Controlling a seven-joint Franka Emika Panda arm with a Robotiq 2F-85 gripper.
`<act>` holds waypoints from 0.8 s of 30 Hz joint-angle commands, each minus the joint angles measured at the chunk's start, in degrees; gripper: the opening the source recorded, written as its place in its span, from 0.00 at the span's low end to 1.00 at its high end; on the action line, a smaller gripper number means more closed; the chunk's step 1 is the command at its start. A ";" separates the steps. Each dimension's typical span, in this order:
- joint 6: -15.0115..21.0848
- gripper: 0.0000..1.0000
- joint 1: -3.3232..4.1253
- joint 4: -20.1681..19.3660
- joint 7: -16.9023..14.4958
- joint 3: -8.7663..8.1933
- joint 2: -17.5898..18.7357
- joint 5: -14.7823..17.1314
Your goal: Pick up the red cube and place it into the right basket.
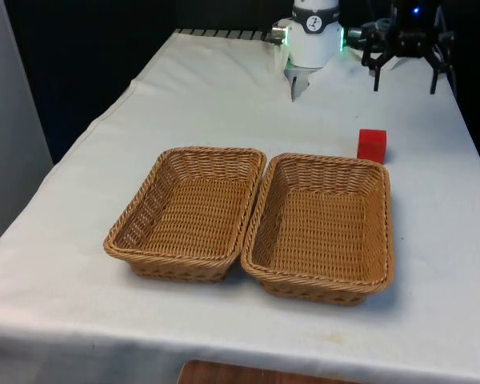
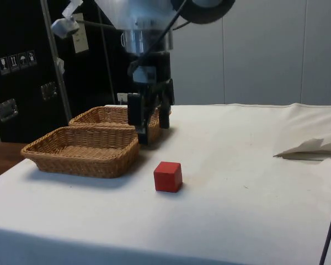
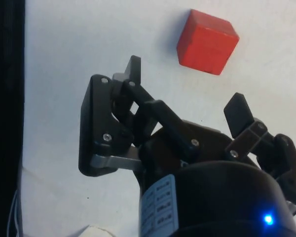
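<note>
The jaws (image 3: 185, 86) are spread wide and hold nothing. The red cube (image 3: 207, 41) sits at their 1 o'clock on the table (image 1: 224, 104), turned crooked. Coming down off-center could bump it away from the right basket (image 1: 324, 228).

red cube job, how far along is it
Nothing is done yet: the small red cube sits on the white cloth, beyond the right wicker basket, untouched. In hand: the black two-finger gripper hangs open above the cloth near the cube, holding nothing. Left: grasp, lift, carry, release into that basket.
</note>
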 commanded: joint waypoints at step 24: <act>5.56 1.00 -1.49 -2.23 -5.73 -0.92 4.18 -0.06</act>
